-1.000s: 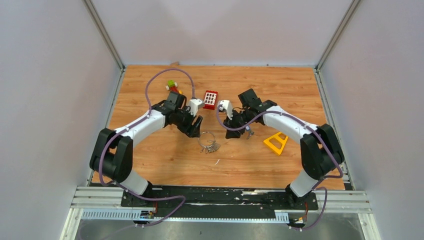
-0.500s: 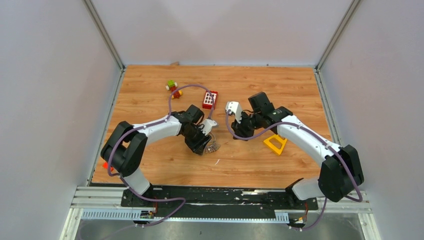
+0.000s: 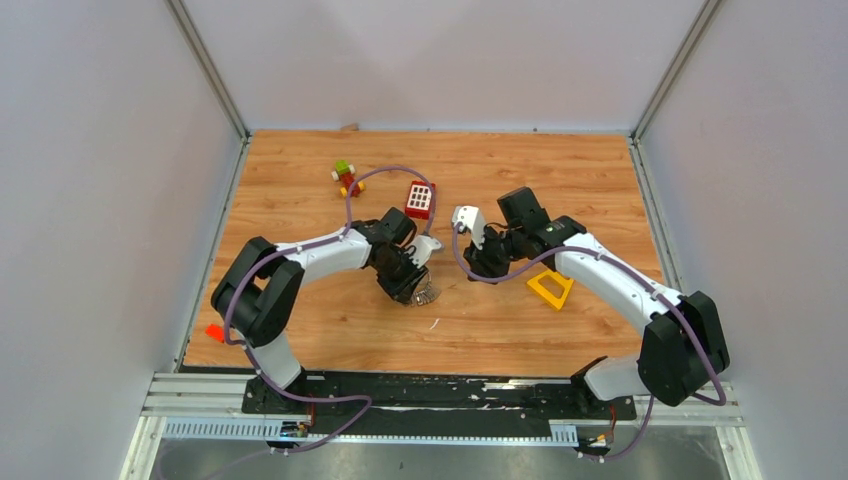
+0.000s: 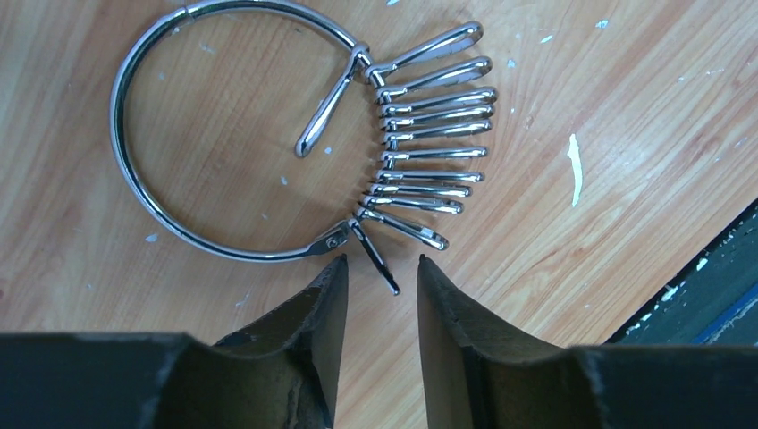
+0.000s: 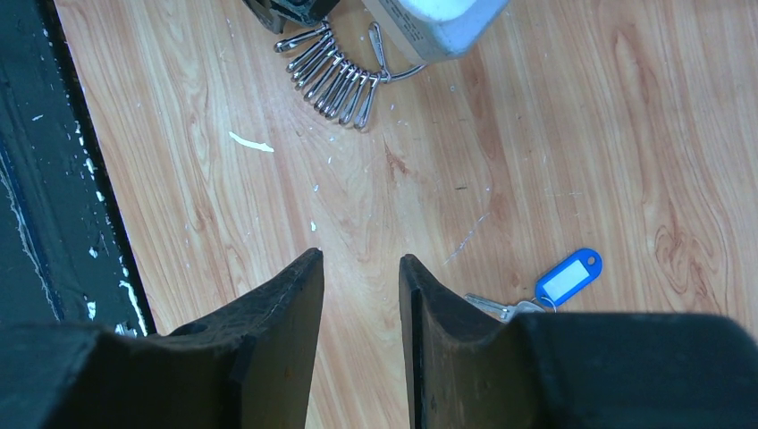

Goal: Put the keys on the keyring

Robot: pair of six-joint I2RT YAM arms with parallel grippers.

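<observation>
The keyring (image 4: pixel 223 134) is a thin silver ring lying flat on the wood, with a fan of several silver clips (image 4: pixel 429 134) strung on it. My left gripper (image 4: pixel 382 261) is open, its tips just short of the ring's clasp. One of the clips lies between the tips, not pinched. From above, the left gripper (image 3: pixel 413 284) covers most of the keyring (image 3: pixel 427 294). One of the keys (image 5: pixel 499 307), silver with a blue tag (image 5: pixel 568 277), lies right of my right gripper (image 5: pixel 359 257), which is open and empty. The keyring (image 5: pixel 332 71) lies ahead of that gripper.
A red brick (image 3: pixel 421 199) sits behind the two grippers. A yellow triangular block (image 3: pixel 551 287) lies beside the right forearm. A small multicoloured toy (image 3: pixel 346 177) stands at the back left and a red piece (image 3: pixel 214 331) at the left edge. White paint flecks (image 4: pixel 574 168) dot the wood.
My left arm has swung down and right onto the keyring, and its jaws have narrowed. The right arm shifted slightly right early on, then stayed still.
</observation>
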